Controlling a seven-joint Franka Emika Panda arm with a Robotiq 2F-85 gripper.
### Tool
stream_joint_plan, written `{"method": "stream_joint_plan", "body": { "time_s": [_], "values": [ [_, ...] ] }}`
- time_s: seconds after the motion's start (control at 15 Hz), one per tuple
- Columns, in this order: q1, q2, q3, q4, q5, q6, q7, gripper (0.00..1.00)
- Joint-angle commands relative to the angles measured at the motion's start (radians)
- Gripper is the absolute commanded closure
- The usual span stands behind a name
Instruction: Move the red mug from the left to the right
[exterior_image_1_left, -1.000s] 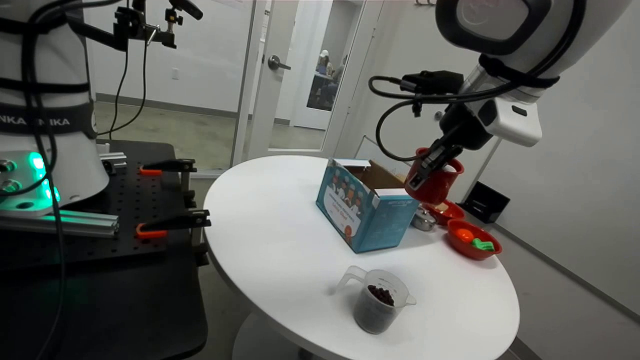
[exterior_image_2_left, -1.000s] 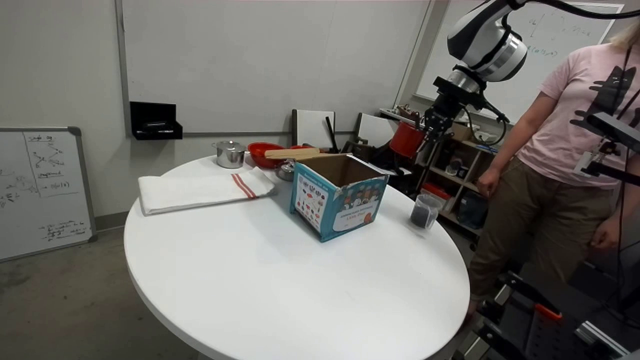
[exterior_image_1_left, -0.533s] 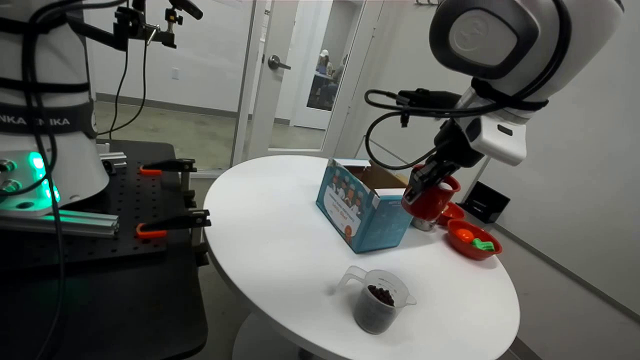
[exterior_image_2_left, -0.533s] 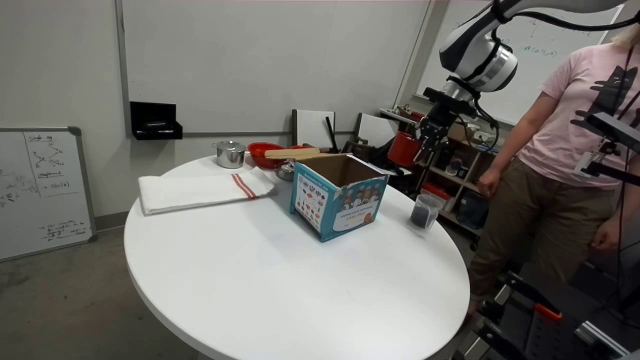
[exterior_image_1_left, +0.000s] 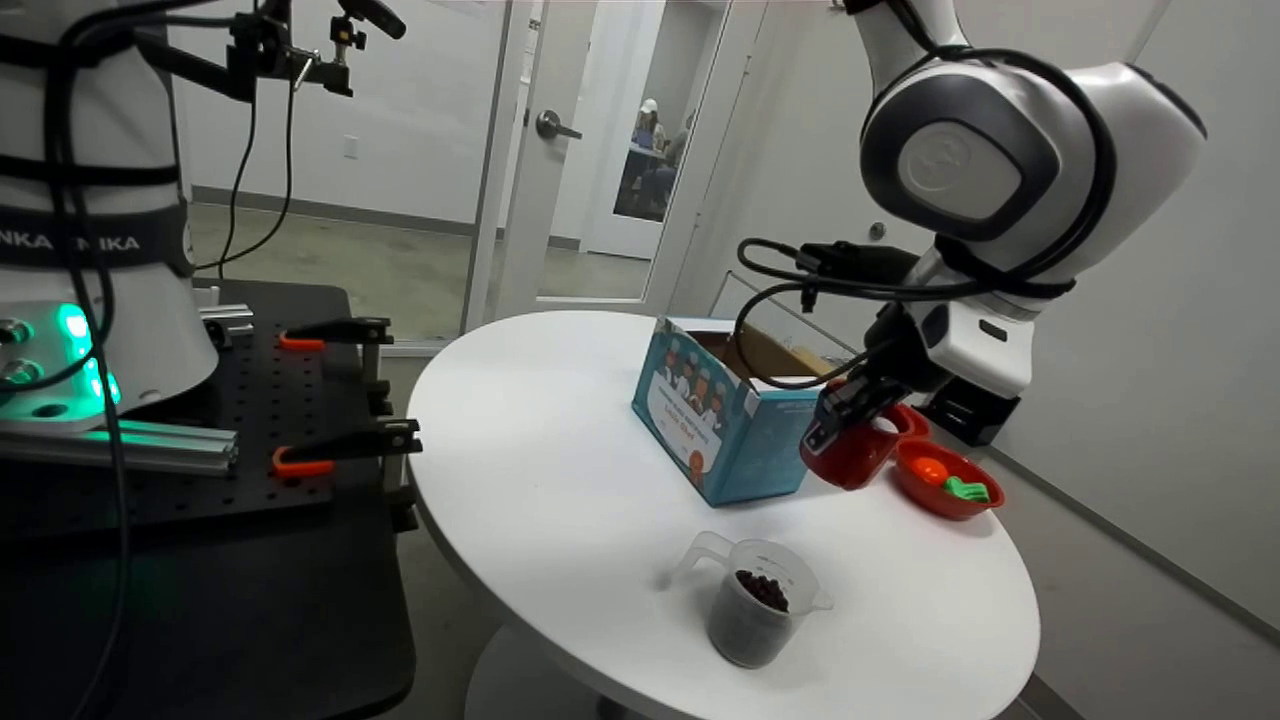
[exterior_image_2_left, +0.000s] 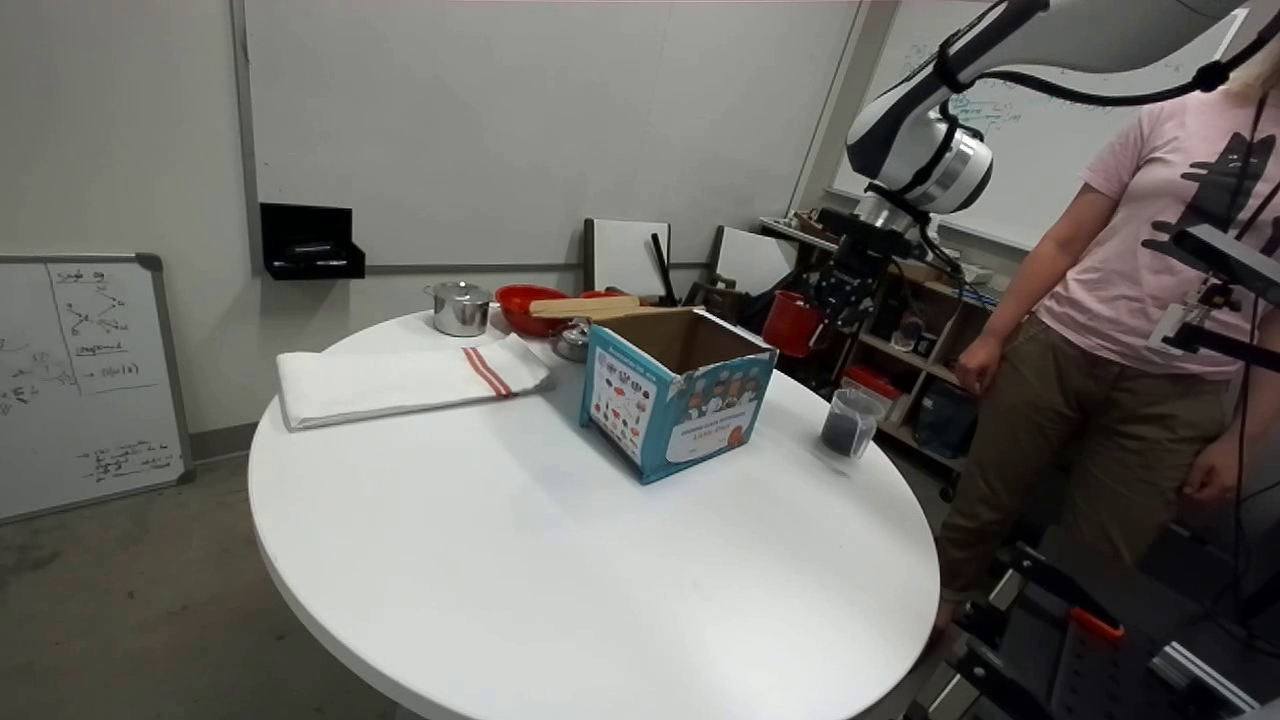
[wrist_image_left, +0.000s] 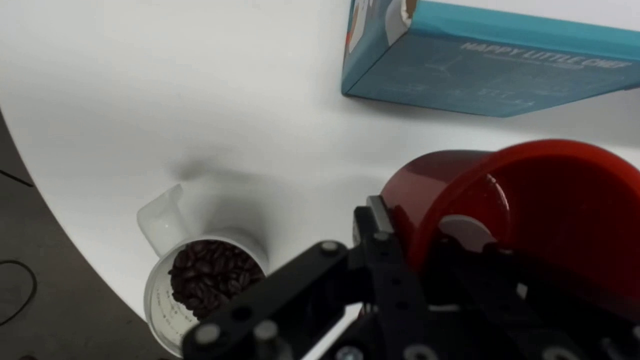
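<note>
The claw (wrist_image_left: 415, 240) is pinching the red mug (exterior_image_1_left: 855, 460), no doubt about it: the wrist view shows it clamped over the mug's wall, part of it inside and part outside. The mug's up off the table (exterior_image_1_left: 540, 450), hanging at a tilt with its open top pointed kinda up. In an exterior view it lands between the blue box (exterior_image_1_left: 765, 450) and a red bowl (exterior_image_1_left: 935, 503) that's got a round orange thing (exterior_image_1_left: 930, 470) and some green thing (exterior_image_1_left: 966, 489) in it. Closer to that camera, a see-through measuring cup (exterior_image_1_left: 745, 630) with coffee beans (wrist_image_left: 215, 275) in it stands on the table, well apart from the bowl. An exterior view also has a folded white towel (exterior_image_2_left: 380, 385) with red stripes, a shiny metal pot (exterior_image_2_left: 461, 315) by the far edge, and a person (exterior_image_2_left: 1120, 280) in pink standing next to the table.
</note>
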Motion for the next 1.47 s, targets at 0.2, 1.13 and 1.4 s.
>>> {"method": "stream_joint_plan", "body": {
  "time_s": [0.2, 1.13, 1.4],
  "values": [
    [-0.010, 0.151, 0.008, 0.147, -0.008, -0.005, 0.047, 0.98],
    [-0.041, 0.378, 0.032, 0.362, -0.012, -0.032, 0.064, 0.98],
    [-0.046, 0.413, 0.036, 0.391, -0.012, -0.023, 0.063, 0.98]
  ]
}}
